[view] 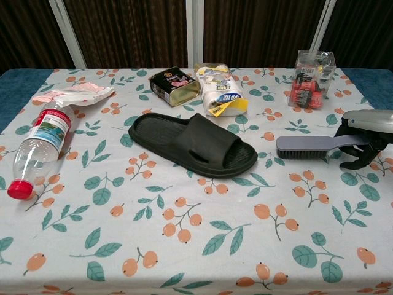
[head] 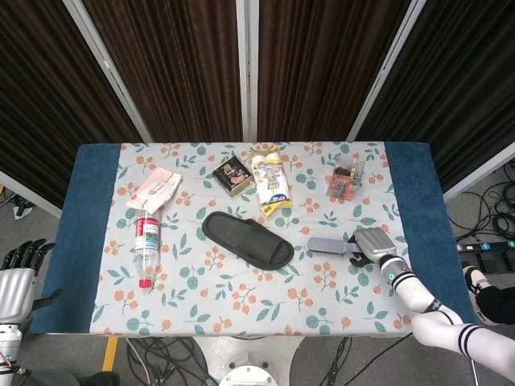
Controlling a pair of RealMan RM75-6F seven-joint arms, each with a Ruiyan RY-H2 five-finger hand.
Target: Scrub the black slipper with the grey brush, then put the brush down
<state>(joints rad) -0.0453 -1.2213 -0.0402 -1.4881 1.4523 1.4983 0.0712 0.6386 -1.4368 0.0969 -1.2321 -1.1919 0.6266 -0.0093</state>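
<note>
Light falls evenly from overhead, bright and flat on the floral tablecloth (head: 241,281), so shadows stay short and soft; a thin one hugs the near edge of the black rubber slipper (view: 190,144). The dark ribbed curtains (head: 177,64) across the upper frame swallow light. A faint sheen sits on the clear plastic bottle (view: 38,147). Both views are sharp, with no blur.

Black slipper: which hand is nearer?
Right. The right hand holds the grey brush just beside the black slipper; the left hand hangs off the table's left edge.
</note>
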